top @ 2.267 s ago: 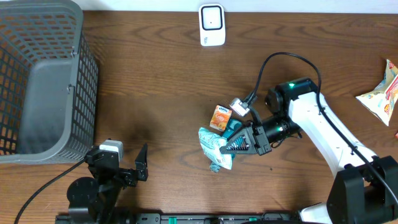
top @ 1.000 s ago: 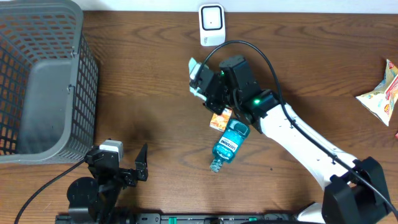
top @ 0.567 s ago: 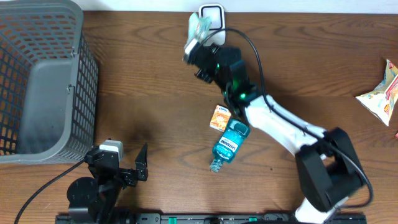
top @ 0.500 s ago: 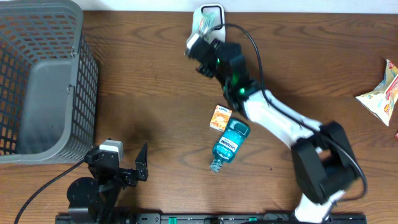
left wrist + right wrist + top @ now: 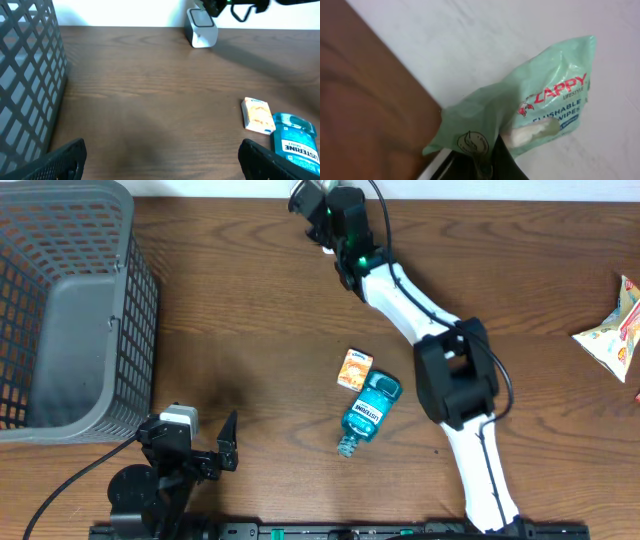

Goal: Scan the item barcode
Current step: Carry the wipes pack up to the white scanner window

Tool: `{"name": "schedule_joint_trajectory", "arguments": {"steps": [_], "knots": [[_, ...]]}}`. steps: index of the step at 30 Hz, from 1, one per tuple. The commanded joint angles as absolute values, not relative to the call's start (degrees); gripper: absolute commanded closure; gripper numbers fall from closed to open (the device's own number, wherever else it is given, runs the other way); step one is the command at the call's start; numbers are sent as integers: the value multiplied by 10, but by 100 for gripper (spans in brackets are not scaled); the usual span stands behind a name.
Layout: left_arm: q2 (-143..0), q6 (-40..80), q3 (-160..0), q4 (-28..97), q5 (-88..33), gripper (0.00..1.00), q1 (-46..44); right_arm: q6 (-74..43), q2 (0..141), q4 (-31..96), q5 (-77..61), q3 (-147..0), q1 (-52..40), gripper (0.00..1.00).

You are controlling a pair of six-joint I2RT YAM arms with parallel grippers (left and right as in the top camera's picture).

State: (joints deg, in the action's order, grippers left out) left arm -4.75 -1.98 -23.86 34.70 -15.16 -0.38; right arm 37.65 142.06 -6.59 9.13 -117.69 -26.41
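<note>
Right gripper is clamped on the lower edge of a green pack of flushable wipes, raised at the far edge of the table by the white scanner. Left gripper stands spread wide and empty beside the basket. Mouthwash bottle and small orange box lie side by side mid-table.

You've a pale green wipes pack with red lettering, a teal bottle, an orange box, a grey lattice basket and a brown wood-grain table
</note>
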Motion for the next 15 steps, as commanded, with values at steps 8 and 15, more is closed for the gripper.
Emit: {"name": "schedule_joint_trajectory", "arguments": {"steps": [8, 15], "knots": [[-45, -28, -244, 347, -159, 3, -1, 459, 1491, -65, 160, -1231, -255, 99], [-45, -28, -244, 347, -159, 3, -1, 460, 1491, -66, 167, -1231, -245, 99]]}}
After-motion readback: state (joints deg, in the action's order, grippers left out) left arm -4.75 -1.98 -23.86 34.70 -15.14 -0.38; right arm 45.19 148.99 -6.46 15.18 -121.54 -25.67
